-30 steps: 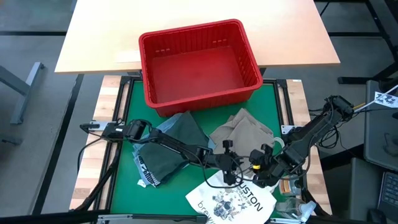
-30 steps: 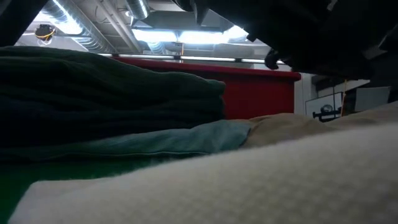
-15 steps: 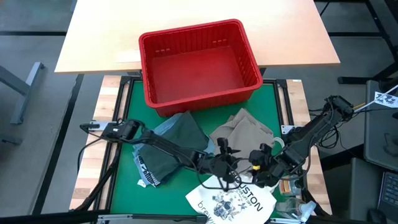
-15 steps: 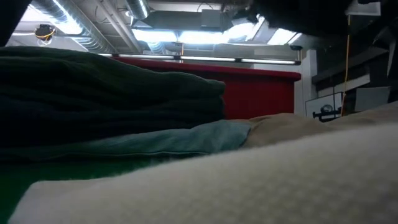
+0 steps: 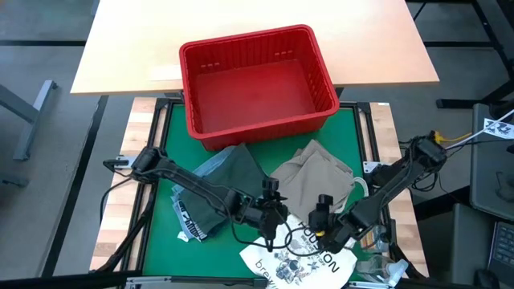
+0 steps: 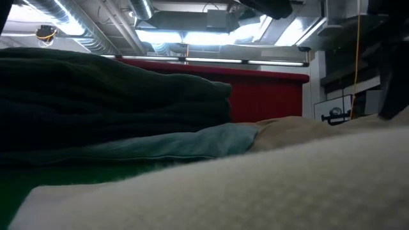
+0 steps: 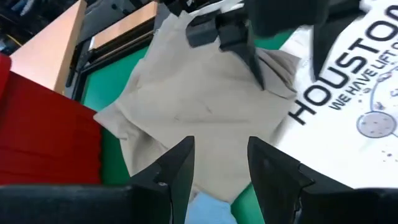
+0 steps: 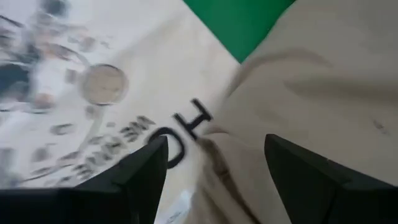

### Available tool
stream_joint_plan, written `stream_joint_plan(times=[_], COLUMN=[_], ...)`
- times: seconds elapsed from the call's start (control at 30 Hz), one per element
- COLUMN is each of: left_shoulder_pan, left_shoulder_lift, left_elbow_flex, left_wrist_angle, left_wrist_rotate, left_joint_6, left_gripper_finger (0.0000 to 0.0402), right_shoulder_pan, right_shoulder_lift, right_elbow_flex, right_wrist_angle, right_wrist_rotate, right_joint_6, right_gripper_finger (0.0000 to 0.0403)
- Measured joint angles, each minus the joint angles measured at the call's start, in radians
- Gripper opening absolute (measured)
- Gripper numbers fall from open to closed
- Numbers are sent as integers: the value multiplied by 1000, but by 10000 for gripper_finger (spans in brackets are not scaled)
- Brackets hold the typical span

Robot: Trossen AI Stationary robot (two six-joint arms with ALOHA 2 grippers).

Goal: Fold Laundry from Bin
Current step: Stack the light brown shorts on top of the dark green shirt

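The left claw [image 5: 271, 233] hangs with its two dark fingers [image 7: 177, 168] spread apart and nothing between them, over the near edge of the crumpled khaki-tan garment [image 5: 315, 178]. Just beside it, the right claw [image 5: 320, 227] is likewise released and empty, its fingers [image 8: 146, 171] parted above the seam where that tan cloth overlaps the white tote bag printed "HOUSTON" [image 5: 299, 258]. The bag lies flat at the near edge of the green mat-covered surface [image 5: 165, 233], its lettering uncovered beside the tan garment.

To the left of the tan piece, a dark green garment [image 5: 226, 189] lies in a flat, folded stack, with a light blue denim garment [image 5: 207, 166] showing from beneath it. In the low view the green pile sits on top of the pale blue fabric [image 6: 172, 144].

Behind all the clothing stands the rectangular red plastic basket with slotted sides [image 5: 321, 104], holding no garments, straddling the far edge of the mat and the pale wooden tabletop [image 5: 128, 48].
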Motion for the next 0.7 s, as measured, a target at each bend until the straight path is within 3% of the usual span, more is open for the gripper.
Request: stream_joint_plan(times=[0.4, 0.7], left_shoulder_pan=[-16, -16], left_shoulder_lift=[7, 7], left_elbow_flex=[0, 0], left_wrist_angle=[-4, -4], left_wrist_rotate=[7, 8], left_joint_6=[-1, -1], left_gripper_finger=[145, 144], right_shoulder_pan=[-6, -46], right_shoulder_lift=[183, 181], right_elbow_flex=[2, 2], right_wrist_angle=[0, -1], right_wrist_rotate=[63, 16], right_joint_6=[-38, -18], right_gripper_finger=[265, 169])
